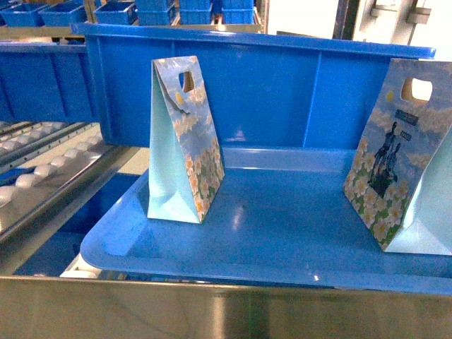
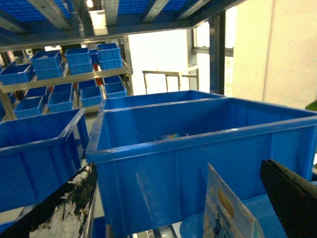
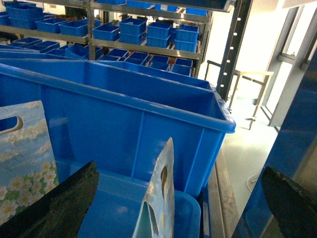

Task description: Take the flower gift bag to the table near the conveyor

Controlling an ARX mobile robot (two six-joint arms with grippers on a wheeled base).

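Pale-blue flower gift bag [image 1: 185, 141] with daisies, cut-out handle, upright on blue tray [image 1: 282, 233]; both grippers' fingers [image 2: 59, 208] apart.

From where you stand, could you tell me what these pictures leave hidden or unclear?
- Right gift bag: head view, its right side cut off by the frame edge.
- Table: only in the background of the wrist views.
- Large bin contents: left wrist view, only a blurred scrap shows past the rim.
- Both grippers: absent from the head view; wrist views show only dark finger edges, jaws wide apart.
- Conveyor: mostly cropped at left.
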